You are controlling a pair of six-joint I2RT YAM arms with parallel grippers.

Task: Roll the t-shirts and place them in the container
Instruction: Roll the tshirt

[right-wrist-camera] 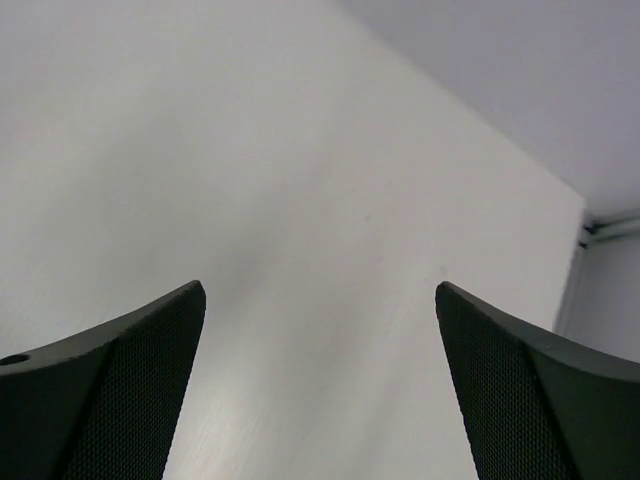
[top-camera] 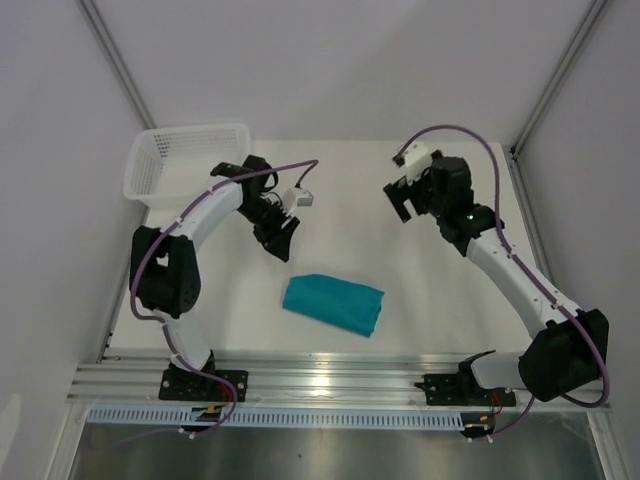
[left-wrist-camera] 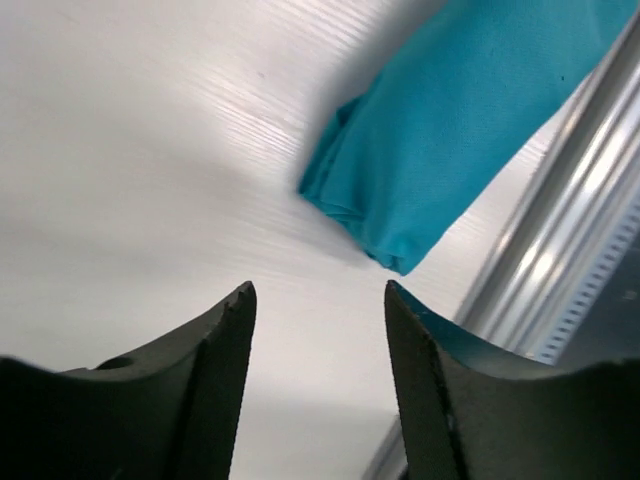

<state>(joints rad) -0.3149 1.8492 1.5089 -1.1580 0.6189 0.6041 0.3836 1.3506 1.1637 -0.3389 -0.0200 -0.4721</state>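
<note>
The teal t-shirt (top-camera: 334,304) lies rolled into a short bundle on the white table, near the front edge at the centre. It also shows in the left wrist view (left-wrist-camera: 450,130), its end facing the camera. My left gripper (top-camera: 279,240) is open and empty, held above the table up and left of the bundle; in its wrist view (left-wrist-camera: 318,300) the jaws stand apart over bare table. My right gripper (top-camera: 405,203) is open and empty, raised at the back right, far from the shirt; its wrist view (right-wrist-camera: 320,300) holds bare table and part of the grey wall.
A white plastic mesh basket (top-camera: 185,160) stands at the table's back left corner. A metal rail (top-camera: 330,378) runs along the front edge and shows in the left wrist view (left-wrist-camera: 560,250). Grey walls enclose the table.
</note>
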